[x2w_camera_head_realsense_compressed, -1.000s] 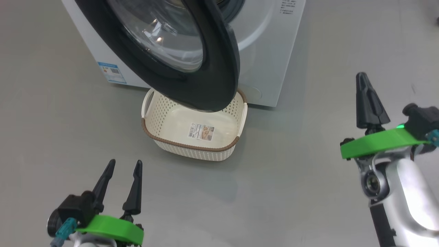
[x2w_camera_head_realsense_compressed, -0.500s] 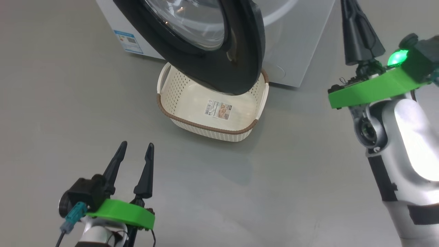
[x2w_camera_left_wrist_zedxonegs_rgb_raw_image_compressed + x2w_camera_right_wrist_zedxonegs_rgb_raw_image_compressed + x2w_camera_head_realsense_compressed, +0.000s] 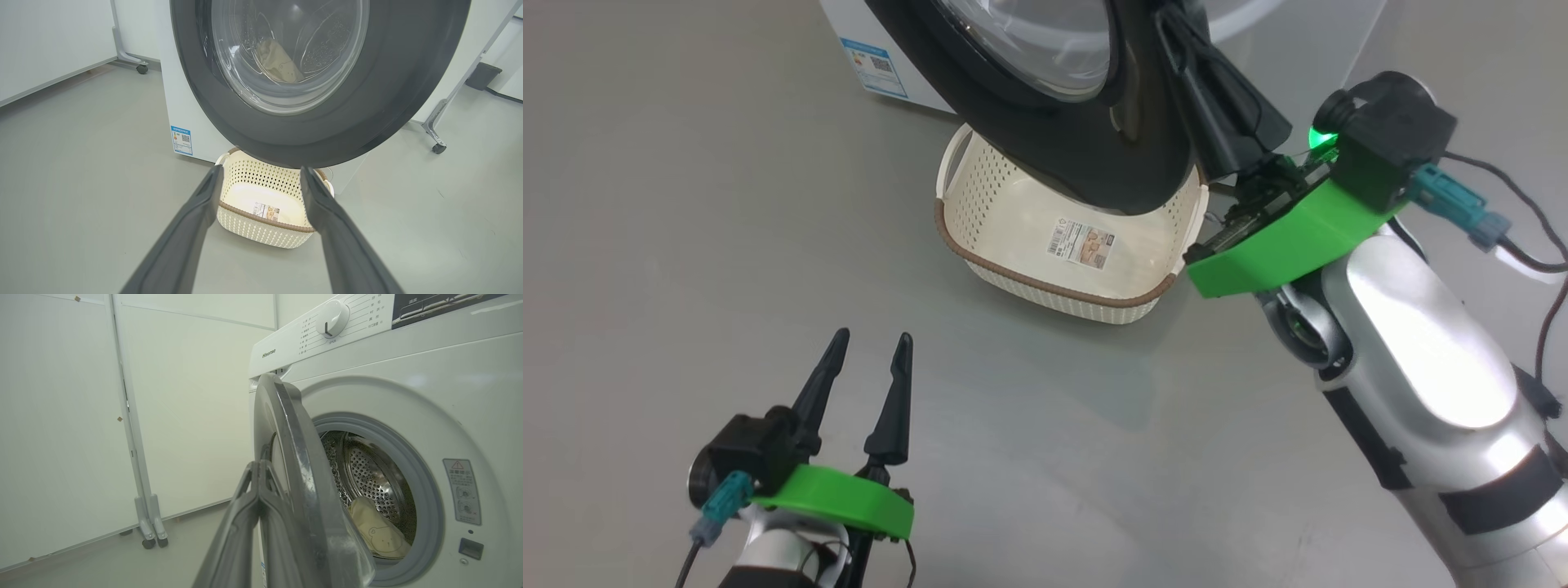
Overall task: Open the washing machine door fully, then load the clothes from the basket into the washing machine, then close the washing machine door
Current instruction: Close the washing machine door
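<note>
A head camera looks down on a grey floor (image 3: 686, 245) in front of a white front-loading washing machine (image 3: 1298, 49). The washing machine door (image 3: 1094, 155), round with a wide glossy black rim and a bulging glass centre, stands part-way open and swings out over the back of the basket (image 3: 1054, 290). The basket sits on the floor just in front of the machine, and the label sticker on its bare bottom is in plain view.

The right gripper (image 3: 1176, 33) has its two dark fingers pressed together, holding nothing. They lie along the door's free edge, on its outer side (touching or only just beside it, I cannot tell). In the right wrist view the closed right gripper (image 3: 258, 465) points up beside the door's edge (image 3: 298, 490), and past it the steel drum (image 3: 367, 473) shows the clothes (image 3: 378, 533), a cream-yellow bundle with a faint bear outline, lying at the bottom.

The left gripper (image 3: 874, 336) hovers low at the left, well apart from the basket, fingers spread wide and empty. The left wrist view looks between those fingers (image 3: 192, 228) at the basket (image 3: 261, 234) and the door (image 3: 388, 102), with the clothes (image 3: 280, 65) visible through the glass.
</note>
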`<state>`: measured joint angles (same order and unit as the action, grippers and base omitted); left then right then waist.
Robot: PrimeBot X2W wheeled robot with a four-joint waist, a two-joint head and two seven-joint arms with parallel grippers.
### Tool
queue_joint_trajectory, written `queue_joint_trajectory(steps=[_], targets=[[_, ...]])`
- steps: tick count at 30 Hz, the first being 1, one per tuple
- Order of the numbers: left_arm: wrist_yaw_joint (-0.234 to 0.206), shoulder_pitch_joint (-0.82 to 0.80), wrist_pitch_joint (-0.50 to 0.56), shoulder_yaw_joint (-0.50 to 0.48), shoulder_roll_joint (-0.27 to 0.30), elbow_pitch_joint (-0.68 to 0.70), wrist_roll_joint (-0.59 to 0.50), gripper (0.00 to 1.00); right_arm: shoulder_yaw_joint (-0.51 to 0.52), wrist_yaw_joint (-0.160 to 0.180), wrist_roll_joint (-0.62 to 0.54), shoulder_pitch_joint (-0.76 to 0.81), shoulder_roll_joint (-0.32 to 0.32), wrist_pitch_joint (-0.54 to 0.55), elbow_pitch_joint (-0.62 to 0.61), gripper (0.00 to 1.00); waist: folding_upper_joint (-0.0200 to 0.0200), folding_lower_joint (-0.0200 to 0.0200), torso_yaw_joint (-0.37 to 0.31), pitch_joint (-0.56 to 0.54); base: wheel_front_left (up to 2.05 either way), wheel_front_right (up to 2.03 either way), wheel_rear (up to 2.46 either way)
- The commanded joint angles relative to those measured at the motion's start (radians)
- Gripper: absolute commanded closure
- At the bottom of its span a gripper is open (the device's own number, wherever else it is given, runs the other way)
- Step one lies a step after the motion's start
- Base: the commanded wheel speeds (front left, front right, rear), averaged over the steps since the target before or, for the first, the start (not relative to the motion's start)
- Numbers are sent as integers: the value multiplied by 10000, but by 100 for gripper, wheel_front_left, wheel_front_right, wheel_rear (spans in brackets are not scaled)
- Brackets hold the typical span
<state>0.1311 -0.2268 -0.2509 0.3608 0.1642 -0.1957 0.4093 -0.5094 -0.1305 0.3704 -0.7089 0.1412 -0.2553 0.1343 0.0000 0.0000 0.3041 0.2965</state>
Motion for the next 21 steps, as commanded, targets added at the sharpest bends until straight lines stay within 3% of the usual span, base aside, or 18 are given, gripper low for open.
queue_joint_trajectory(steps=[1, 13, 21], targets=[[-4, -274, -109, -296, 99, 221, -2, 0, -254, -2, 131, -296, -220, -65, -233, 100, 0, 0, 79, 15, 0, 0, 0], [-4, -333, -109, -158, -109, 119, -1, 0, -2362, -2, 572, -546, 196, -65, 871, 100, 0, 0, 541, 164, 0, 0, 0], [-4, -387, -109, -200, -177, 82, -36, 0, -2153, -2, 706, -637, 407, -65, 2083, 100, 0, 0, 687, 392, 0, 0, 0]])
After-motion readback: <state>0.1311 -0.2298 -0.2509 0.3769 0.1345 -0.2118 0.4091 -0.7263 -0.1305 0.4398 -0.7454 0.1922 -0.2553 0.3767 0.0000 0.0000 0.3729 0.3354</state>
